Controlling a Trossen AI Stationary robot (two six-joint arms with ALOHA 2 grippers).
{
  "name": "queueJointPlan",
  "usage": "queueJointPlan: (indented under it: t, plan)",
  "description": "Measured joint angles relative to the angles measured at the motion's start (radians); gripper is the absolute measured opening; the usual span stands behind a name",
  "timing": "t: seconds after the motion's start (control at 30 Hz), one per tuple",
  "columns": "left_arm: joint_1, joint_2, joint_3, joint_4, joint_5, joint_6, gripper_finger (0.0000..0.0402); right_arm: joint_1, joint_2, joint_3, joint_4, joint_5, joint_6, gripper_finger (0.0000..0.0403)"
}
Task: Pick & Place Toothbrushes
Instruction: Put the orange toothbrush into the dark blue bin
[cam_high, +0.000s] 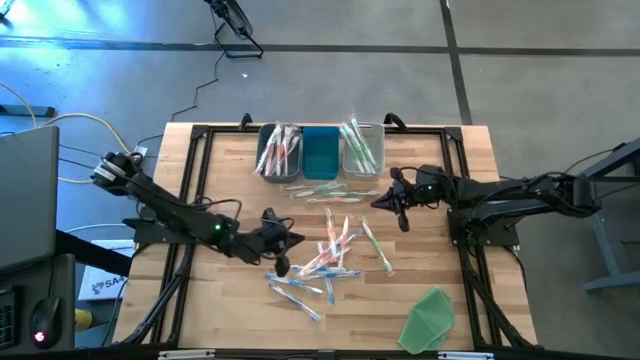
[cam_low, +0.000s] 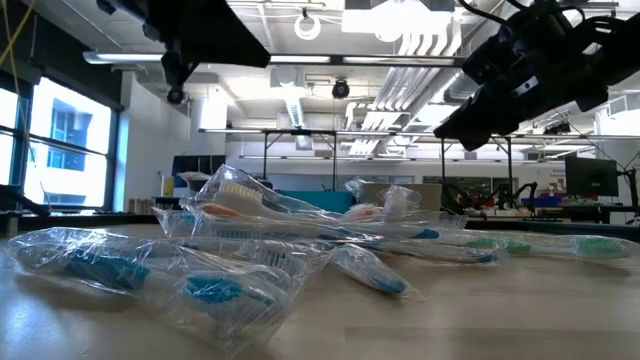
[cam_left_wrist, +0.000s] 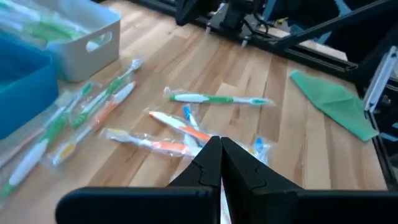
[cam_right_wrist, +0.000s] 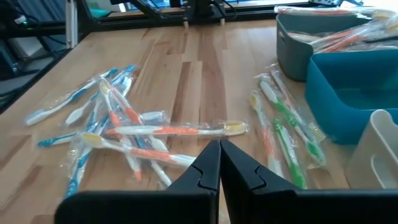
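wooden planks make up the tabletop (cam_high: 230, 170), ringed by a black frame, with grey floor around it. near the front right corner lies a crumpled green sheet (cam_high: 430, 318). just inward from the front edge, a few blue toothbrushes (cam_high: 297, 289) in clear wrappers lie scattered, and beyond them, about the middle of the tabletop, a looser heap of orange, blue and green toothbrushes (cam_high: 338, 245) spreads out, one green one lying apart toward the right side. the left gripper (cam_high: 283, 266) hangs over the left side of this heap, its fingers (cam_left_wrist: 205, 167) pressed together with nothing between them. the right gripper (cam_high: 402, 222) hovers above the tabletop a little farther back and to the right of the heap, its fingers (cam_right_wrist: 205, 167) likewise pressed together and empty. farther back, more wrapped brushes (cam_high: 325, 190) lie flat just in front of three bins set side by side at the back edge: a grey bin (cam_high: 279, 152) holding orange brushes, a blue bin (cam_high: 320, 152) in the middle, and a pale bin (cam_high: 362, 148) holding green brushes. from table height, the wrapped brushes fill the foreground with a large workshop room behind.
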Motion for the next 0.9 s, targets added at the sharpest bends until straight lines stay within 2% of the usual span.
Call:
queueJointPlan:
  t: [0.23,0.43,0.6,0.9]
  plan:
    - [0.0,0.093,0.193,-0.281,0.066,-0.179,0.0,-0.053,0.0,0.0,-0.027,-0.015,0.003,0.0002]
    - [0.0,0.209,0.343,-0.452,0.144,-0.178,0.0,-0.062,0.003,0.0,-0.031,-0.018,-0.001,0.0002]
    - [0.0,0.256,0.388,-0.49,0.218,-0.237,0.0,-0.062,0.003,0.001,-0.046,-0.018,-0.002,0.0002]
    - [0.0,0.261,0.39,-0.468,0.259,-0.281,0.0,-0.062,0.003,0.0,-0.057,-0.013,-0.005,0.0002]
